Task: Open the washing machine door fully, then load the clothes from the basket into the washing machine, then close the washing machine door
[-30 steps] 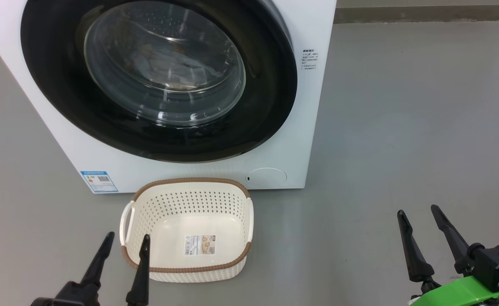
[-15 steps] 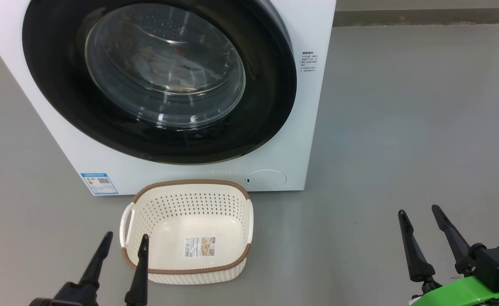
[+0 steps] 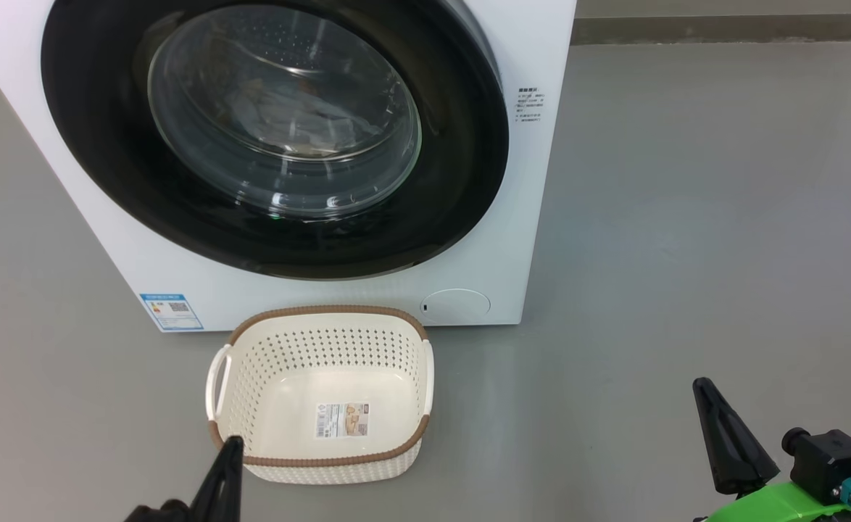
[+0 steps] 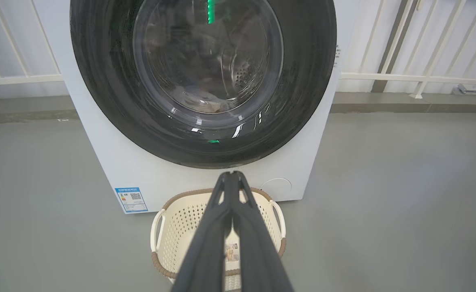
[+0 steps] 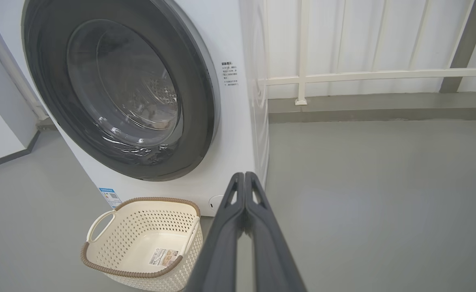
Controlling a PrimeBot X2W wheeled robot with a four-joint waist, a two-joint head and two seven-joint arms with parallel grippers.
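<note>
Left end effector [image 4: 232,175]: clenched, holding nothing.
Right end effector [image 5: 244,175]: clenched, holding nothing, standing wide of the machine's right side.
Door: the round, glossy black-ringed glass washing machine door [image 3: 273,138] is ahead of and above both; it looks seated flush on the big white boxy washing machine [image 3: 534,181].
Clothes: pale soft fabric clothes [image 3: 302,127] lie behind the glass.
Basket: the cream perforated plastic basket [image 3: 324,312] is just ahead of your left arm, with nothing in it.
Your call: the left arm is nearer; probably nothing is left to load.
</note>
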